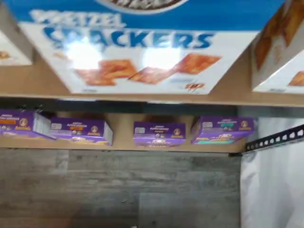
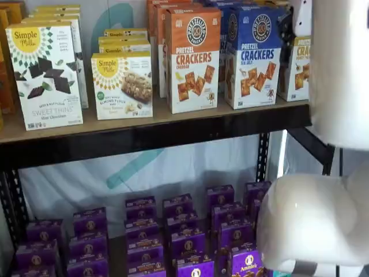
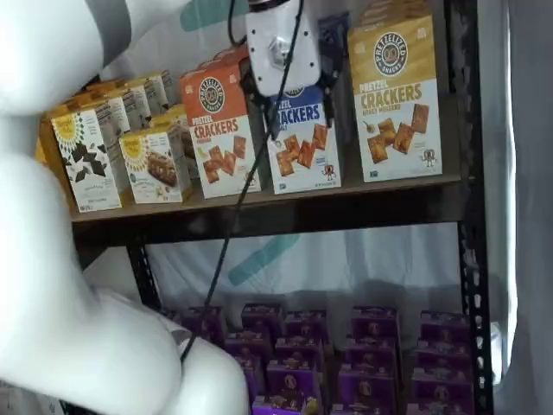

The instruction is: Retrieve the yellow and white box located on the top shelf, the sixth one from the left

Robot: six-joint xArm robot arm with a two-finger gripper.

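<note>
Right now the tall yellow-and-white cardboard pretzel-cracker box [image 3: 394, 102] stands upright at the far right end of the long tan wooden top shelf [image 3: 259, 201], beside the black perforated upright [image 3: 467, 156] — untouched, nothing gripping it. In a shelf view only a sliver of that box [image 2: 300, 68] peeks out past the robot's white arm [image 2: 340, 69].

Just left of it stands the blue-and-white sea-salt cracker box [image 3: 302, 147], and the white-bodied end effector [image 3: 282, 60] hangs directly in front of this blue box, its black cable [image 3: 259, 164] trailing down across the carton. Its fingers sit dark against the box behind — I cannot tell whether they are spread or closed.

Up close, the upper part of the wrist view is filled by the blue box's face [image 1: 142, 52], "CRACKERS" in big blue letters, with a neighbouring carton [image 1: 280, 52] at its side.

Further left: an orange cheddar cracker box [image 2: 193, 66], then white Simple Mills boxes [image 2: 45, 75] with yellow sun circles. Down below, rows of small purple boxes [image 2: 184, 231] crowd the lower shelf.
</note>
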